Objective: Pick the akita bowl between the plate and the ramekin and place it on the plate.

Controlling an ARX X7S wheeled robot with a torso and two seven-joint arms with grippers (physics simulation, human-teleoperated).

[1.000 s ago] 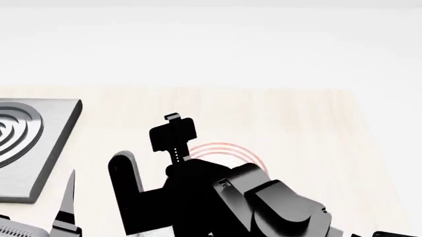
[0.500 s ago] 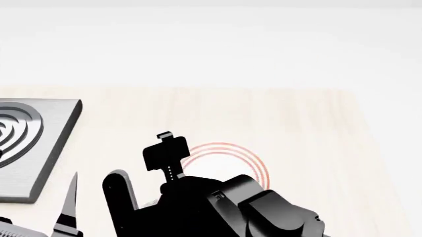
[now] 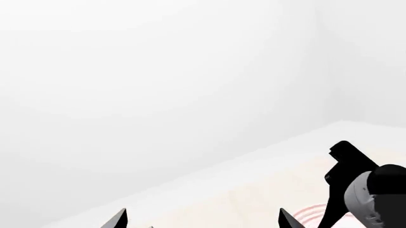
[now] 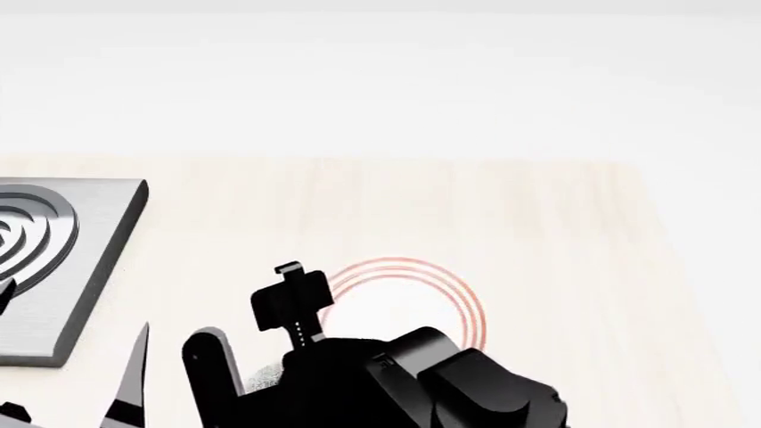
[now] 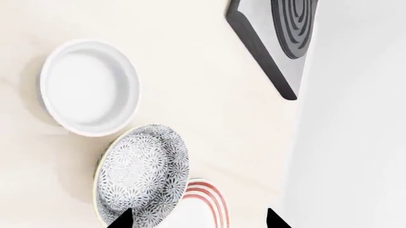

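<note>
In the right wrist view the speckled grey-and-white akita bowl (image 5: 142, 173) sits between the plain white ramekin (image 5: 89, 88) and the red-ringed plate (image 5: 206, 206), its rim overlapping the plate's edge. My right gripper (image 5: 198, 221) is open above the bowl and plate, one fingertip over the bowl's rim, and holds nothing. In the head view my right arm (image 4: 393, 379) covers the near part of the plate (image 4: 411, 299) and hides most of the bowl and all of the ramekin. My left gripper (image 3: 203, 223) is open and empty, up off the table to the left.
A grey stove block with a coiled burner (image 4: 53, 259) lies at the table's left; it also shows in the right wrist view as the burner block (image 5: 279, 42). The pale wooden table (image 4: 535, 232) ends at a white wall behind.
My right arm has drawn back toward me and lower in the head view, uncovering more of the plate's red rings. The left fingertip has shifted slightly.
</note>
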